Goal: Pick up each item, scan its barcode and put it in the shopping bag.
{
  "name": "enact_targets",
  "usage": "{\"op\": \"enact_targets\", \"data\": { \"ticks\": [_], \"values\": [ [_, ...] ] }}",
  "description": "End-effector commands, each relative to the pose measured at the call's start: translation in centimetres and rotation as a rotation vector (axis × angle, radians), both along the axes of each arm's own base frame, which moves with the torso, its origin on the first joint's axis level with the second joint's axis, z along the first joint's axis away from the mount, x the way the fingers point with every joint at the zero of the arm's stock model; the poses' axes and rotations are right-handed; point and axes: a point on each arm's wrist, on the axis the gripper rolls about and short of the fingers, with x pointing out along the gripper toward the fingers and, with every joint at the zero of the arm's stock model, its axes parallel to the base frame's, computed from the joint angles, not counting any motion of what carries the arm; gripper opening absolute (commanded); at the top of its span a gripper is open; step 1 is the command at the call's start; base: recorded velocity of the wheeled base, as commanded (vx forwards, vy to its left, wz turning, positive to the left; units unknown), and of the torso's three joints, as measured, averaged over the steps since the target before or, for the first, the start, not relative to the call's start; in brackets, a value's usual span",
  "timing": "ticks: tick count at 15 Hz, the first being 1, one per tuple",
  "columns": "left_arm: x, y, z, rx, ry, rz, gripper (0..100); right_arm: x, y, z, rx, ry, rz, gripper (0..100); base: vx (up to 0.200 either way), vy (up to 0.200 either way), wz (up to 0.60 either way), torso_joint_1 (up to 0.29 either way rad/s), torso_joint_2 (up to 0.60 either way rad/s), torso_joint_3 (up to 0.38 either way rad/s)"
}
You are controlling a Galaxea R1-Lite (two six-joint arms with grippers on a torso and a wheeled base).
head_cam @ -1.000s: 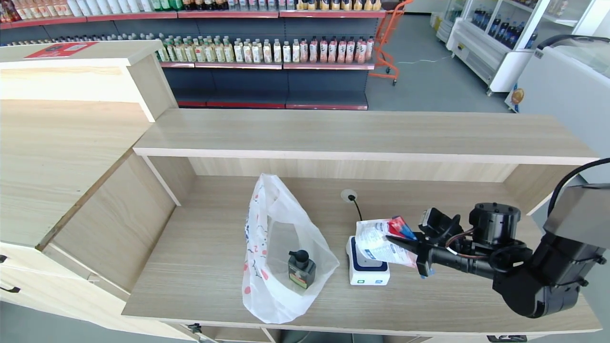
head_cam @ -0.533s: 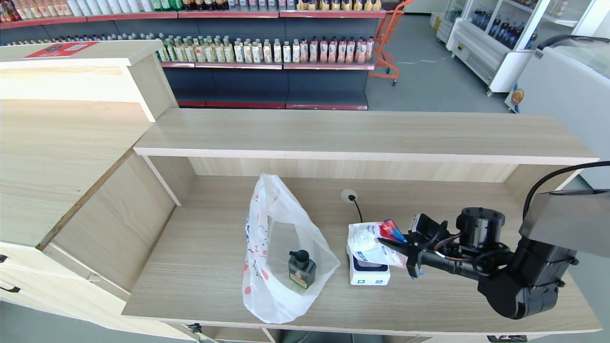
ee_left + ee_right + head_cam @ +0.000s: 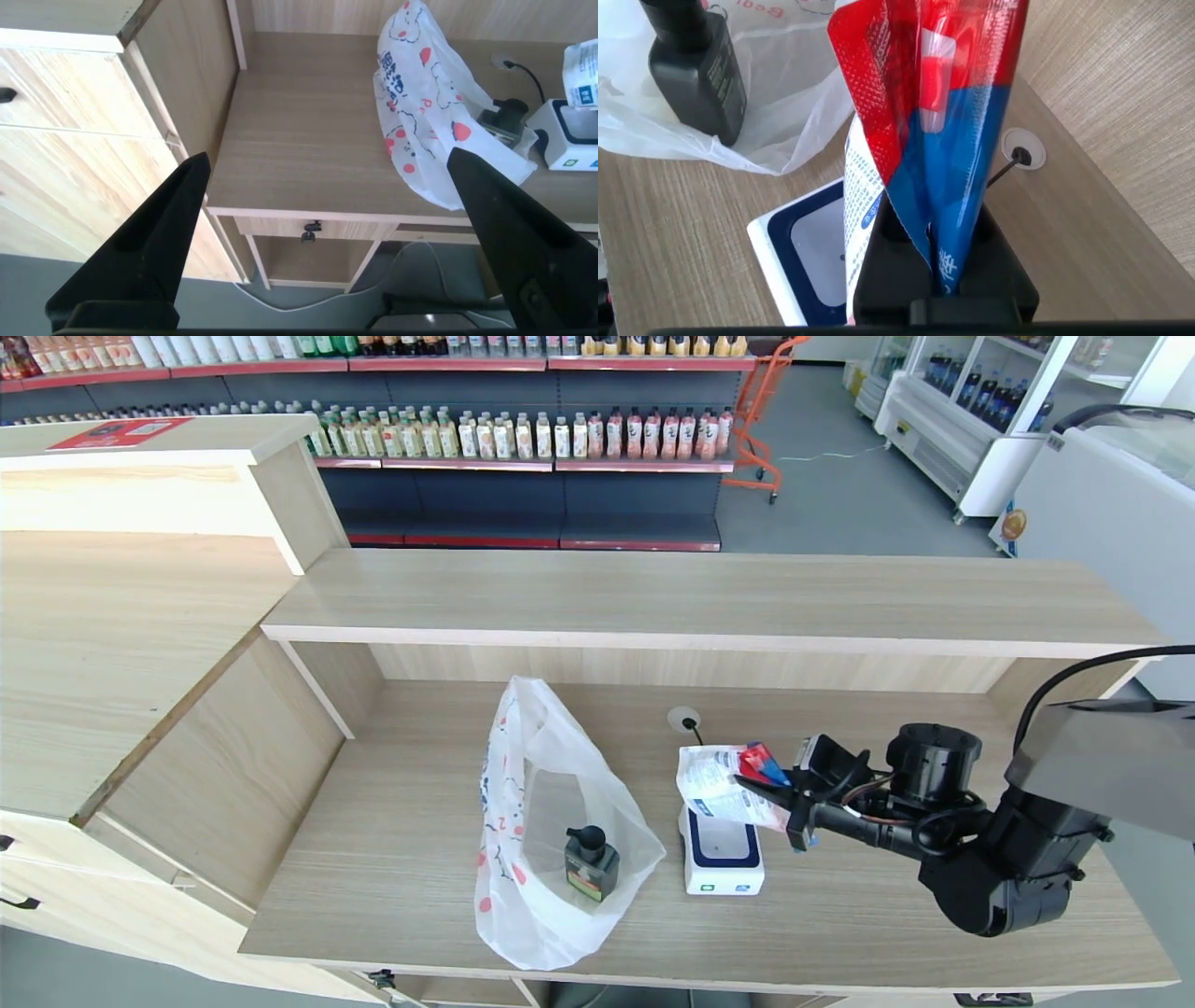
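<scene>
Right end effector [image 3: 770,803] grips a red-blue-white packet [image 3: 721,784] over the far end of the scanner [image 3: 721,861]. Bag [image 3: 532,775] holding 1 bottle [image 3: 590,864] stands beside it on the tabletop [image 3: 411,840]. Left end effector [image 3: 329,163] is spread wide.

shopping bag [image 3: 551,803] beside scanner [image 3: 720,854], narrow gap between; raised ledge [image 3: 709,597] behind.

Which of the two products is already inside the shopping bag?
The black pump bottle: it stands upright inside the shopping bag, while the red-and-blue packet is held in the right gripper above the scanner.
</scene>
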Motion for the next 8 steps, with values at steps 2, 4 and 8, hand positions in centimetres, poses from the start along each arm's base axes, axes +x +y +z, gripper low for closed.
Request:
{"op": "enact_targets", "data": {
  "ticks": [2, 4, 8],
  "values": [
    [0.00, 0.00, 0.00, 0.000, -0.001, 0.001, 100, 0.04, 0.03, 0.62, 0.004, -0.021, 0.002, 0, 0.000, 0.000, 0.00, 0.000, 0.00, 0.000],
    [0.00, 0.00, 0.00, 0.000, -0.001, -0.001, 100, 0.02, -0.03, 0.65, 0.003, -0.022, 0.000, 0, 0.000, 0.000, 0.00, 0.000, 0.00, 0.000],
    [0.00, 0.00, 0.00, 0.000, -0.001, 0.001, 100, -0.32, -0.21, 0.36, 0.001, -0.009, -0.003, 0, 0.000, 0.000, 0.00, 0.000, 0.00, 0.000]
  ]
}}
